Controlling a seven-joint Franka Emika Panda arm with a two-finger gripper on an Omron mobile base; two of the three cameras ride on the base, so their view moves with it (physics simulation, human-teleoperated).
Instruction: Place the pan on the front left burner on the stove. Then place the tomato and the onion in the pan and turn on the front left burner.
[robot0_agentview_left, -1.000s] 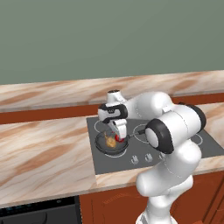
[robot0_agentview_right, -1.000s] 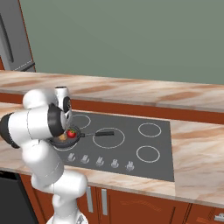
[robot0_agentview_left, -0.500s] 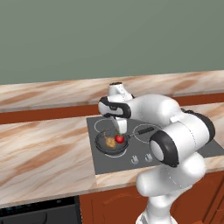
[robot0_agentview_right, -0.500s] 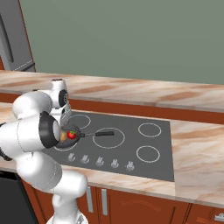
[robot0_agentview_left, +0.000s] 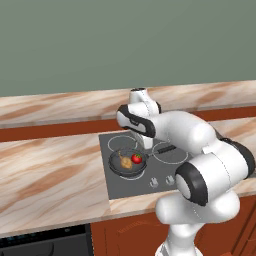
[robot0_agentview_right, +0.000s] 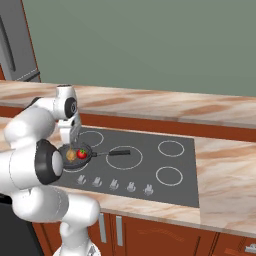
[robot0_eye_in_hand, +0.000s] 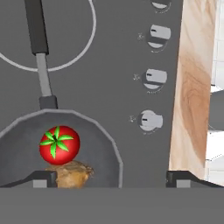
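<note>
The shallow round dark grey pan (robot0_eye_in_hand: 65, 144) is sitting on the stove's (robot0_agentview_right: 150, 175) front left, holding the small red tomato (robot0_eye_in_hand: 59, 145) touching the golden-brown onion (robot0_eye_in_hand: 72, 174); the gripper (robot0_eye_in_hand: 109, 178) is hovering above, spread wide, gripping nothing.

Both base views look forward and down from behind the arm, one from its left, one from its right. They share the stove (robot0_agentview_left: 145, 165) (robot0_agentview_right: 135, 162), the pan (robot0_agentview_left: 125, 164) (robot0_agentview_right: 75, 154) and the bench (robot0_agentview_left: 50, 175) (robot0_agentview_right: 225, 170). The hand view looks straight down, close over the pan (robot0_eye_in_hand: 100, 144) and knobs (robot0_eye_in_hand: 151, 120).
</note>
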